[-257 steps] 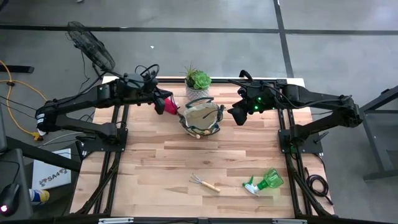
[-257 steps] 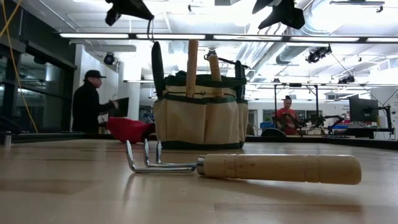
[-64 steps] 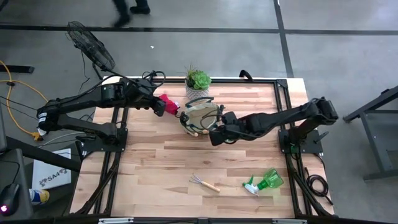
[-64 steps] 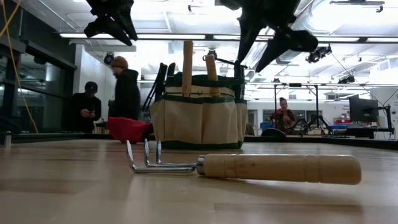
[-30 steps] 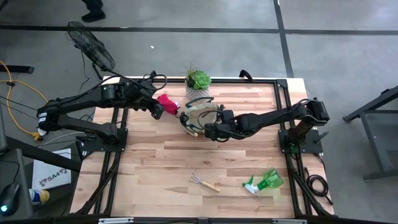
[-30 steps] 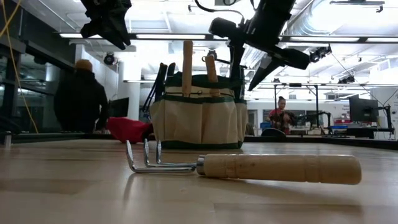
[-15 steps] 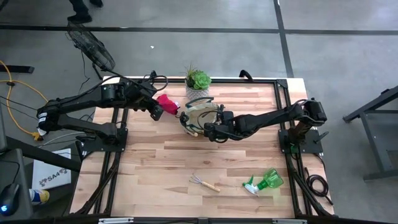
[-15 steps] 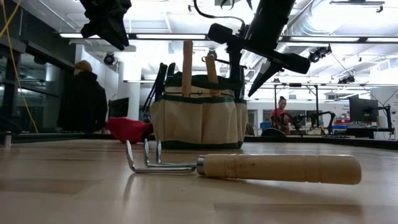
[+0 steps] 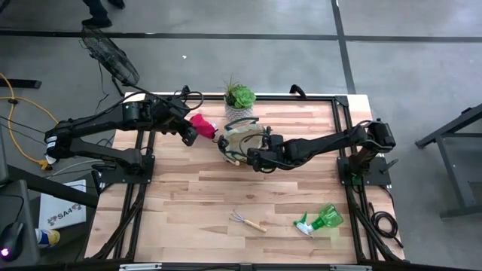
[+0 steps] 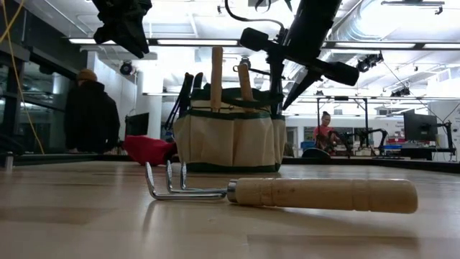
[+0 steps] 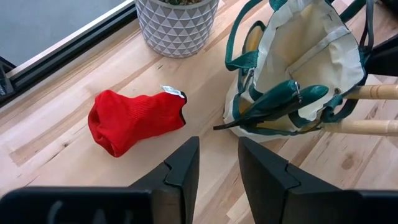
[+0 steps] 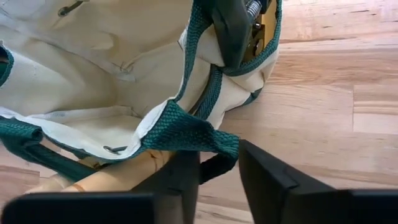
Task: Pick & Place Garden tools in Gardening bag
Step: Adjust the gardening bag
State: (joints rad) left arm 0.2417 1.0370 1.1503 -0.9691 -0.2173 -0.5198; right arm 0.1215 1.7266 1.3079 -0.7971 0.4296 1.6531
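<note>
Right wrist view is showing the right gripper (image 12: 214,163) pinching the green rim of the bag (image 12: 93,74) between its fingers, probably bracing the soft bag so it keeps its mouth open for loading. In the high view that gripper is sitting at the bag's near-right rim. The left gripper (image 11: 217,165) is hanging just left of the bag, jaws released with a narrow gap and nothing between them, poised over the glove (image 11: 134,121), which is lying beside the bag and in front of the pot (image 11: 177,22). Two wooden handles are already sticking out of the bag. The rake (image 9: 247,220) and bottle (image 9: 320,220) are lying well clear of the bag, near the table's front edge.
</note>
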